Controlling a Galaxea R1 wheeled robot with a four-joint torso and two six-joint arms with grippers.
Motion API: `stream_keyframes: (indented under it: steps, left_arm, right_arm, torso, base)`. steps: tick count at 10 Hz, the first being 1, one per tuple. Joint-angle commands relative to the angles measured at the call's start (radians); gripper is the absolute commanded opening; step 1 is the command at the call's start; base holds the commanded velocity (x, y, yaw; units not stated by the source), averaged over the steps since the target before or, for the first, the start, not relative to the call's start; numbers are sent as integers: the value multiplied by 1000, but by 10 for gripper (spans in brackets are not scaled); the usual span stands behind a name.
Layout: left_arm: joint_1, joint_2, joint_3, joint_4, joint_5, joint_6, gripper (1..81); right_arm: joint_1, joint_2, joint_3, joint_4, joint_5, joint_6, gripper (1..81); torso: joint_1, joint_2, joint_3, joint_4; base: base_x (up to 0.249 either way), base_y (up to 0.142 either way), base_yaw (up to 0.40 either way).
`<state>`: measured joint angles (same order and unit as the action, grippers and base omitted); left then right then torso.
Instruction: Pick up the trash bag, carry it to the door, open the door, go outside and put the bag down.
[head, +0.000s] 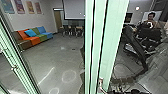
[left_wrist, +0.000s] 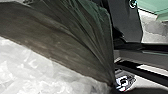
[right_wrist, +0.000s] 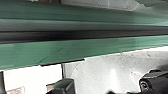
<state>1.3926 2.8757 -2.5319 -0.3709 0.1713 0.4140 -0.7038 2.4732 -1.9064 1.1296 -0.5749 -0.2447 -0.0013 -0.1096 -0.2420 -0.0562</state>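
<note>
1. This looks like an office building's lounge or meeting room, seen well beyond the right gripper (head: 118, 91).
2. Far off to that gripper's left, a low sofa (head: 35, 38) in orange, blue, green and brown blocks stands along a pale wall (head: 47, 18).
3. Above the sofa, also left of the gripper, hang colourful posters (head: 30, 7) in a row.
4. Farther beyond the gripper, still to its left, come a large pale screen (head: 74, 9), dark chairs (head: 72, 31) beneath it and a brown door (head: 58, 21).
5. Smooth grey floor (head: 57, 57) spreads between.
6. Near the gripper rises a pale green door frame (head: 110, 37) with a metal handle (head: 100, 82), fitting an office.
</note>
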Motion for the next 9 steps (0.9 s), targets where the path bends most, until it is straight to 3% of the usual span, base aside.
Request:
stream_keyframes:
  steps: [1, 3, 9]
  left_arm:
    - [-51, -10, 8, -10, 77, 0, 10]
    - [-51, -9, 8, -10, 80, 0, 10]
    - [-51, -5, 7, -5, 80, 0, 10]
  right_arm:
    - [102, -116, -178, -44, 199, 182, 811]
    - [95, -118, -151, -42, 202, 182, 811]
    - [80, -207, -114, -40, 202, 182, 811]
  torso:
    - [1, 0, 0, 0]
    - [1, -1, 1, 0]
    - [2, -1, 1, -1]
  base:
    - [110, 0, 0]
    - [106, 0, 0]
    - [0, 0, 0]
